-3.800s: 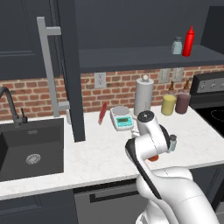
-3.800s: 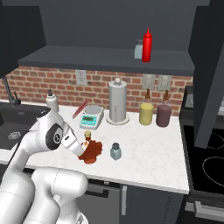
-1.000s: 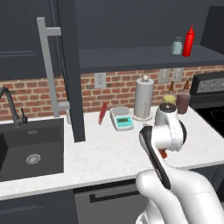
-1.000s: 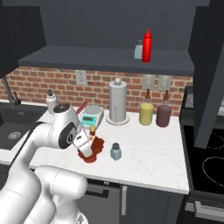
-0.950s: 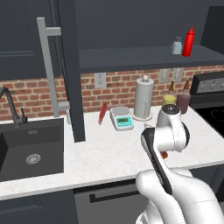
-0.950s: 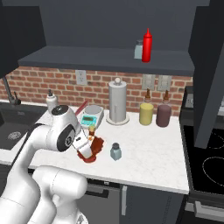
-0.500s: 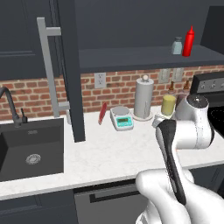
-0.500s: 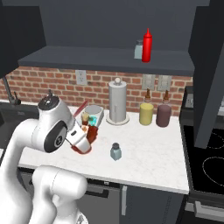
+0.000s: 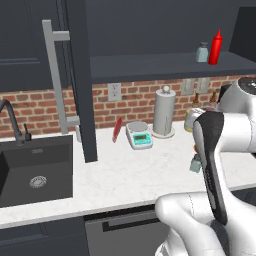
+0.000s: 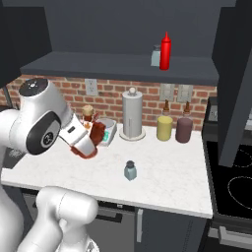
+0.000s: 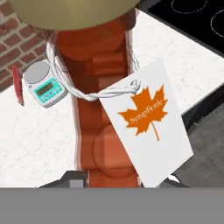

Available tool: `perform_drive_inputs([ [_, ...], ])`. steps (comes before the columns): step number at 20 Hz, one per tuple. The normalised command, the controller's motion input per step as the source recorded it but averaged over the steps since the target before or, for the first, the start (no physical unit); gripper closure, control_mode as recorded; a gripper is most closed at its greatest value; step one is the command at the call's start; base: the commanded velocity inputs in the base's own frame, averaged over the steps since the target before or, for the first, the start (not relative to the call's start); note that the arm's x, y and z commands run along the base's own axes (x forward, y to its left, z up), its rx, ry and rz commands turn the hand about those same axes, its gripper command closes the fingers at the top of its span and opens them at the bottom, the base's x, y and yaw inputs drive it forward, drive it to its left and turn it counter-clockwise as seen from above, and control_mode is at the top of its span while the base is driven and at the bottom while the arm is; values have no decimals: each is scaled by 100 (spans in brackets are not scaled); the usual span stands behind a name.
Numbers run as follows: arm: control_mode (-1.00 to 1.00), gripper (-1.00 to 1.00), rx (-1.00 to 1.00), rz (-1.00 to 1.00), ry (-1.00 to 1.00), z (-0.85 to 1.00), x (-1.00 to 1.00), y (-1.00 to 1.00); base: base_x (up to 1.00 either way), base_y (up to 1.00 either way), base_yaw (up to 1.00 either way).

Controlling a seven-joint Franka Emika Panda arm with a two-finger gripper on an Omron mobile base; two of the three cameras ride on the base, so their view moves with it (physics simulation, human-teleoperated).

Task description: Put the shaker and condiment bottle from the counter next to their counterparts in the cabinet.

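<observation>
Clamped around the squat amber-brown ribbed condiment bottle (image 10: 93,135), the robot's two-finger claw (image 10: 87,143) holds it lifted off the white marbled stone counter (image 10: 167,179) in the right base view, at about nine o'clock. The fingers themselves are mostly hidden behind the bottle. At the frame's middle one small pale blue-grey shaker with a grey cap (image 10: 130,170) stands on the counter. A second look-alike shaker (image 10: 156,55) sits on the dark charcoal cabinet shelf (image 10: 118,68) at twelve o'clock, half covered by one bright red squeeze bottle (image 10: 166,51) touching its side. One yellow canister (image 10: 164,128) and one maroon canister (image 10: 183,130) stand against the brick wall at about two o'clock.

From the left base view the white arm blocks the claw; the counter shaker (image 9: 195,163) peeks out at three o'clock, partly hidden.

Through the hand view the bottle (image 11: 100,113) runs twelve to six, its cap cut off at the top, a white maple-leaf tag (image 11: 151,127) across it.
</observation>
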Motion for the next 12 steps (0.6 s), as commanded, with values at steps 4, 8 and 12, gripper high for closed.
perform_drive_inputs([
  [4,-100,100,0,0,0,100,-6,-25,0,0,0],
  [8,-100,100,0,0,0,87,0,-41,0,0,0],
  [12,-100,100,0,0,0,66,1,-38,0,0,0],
])
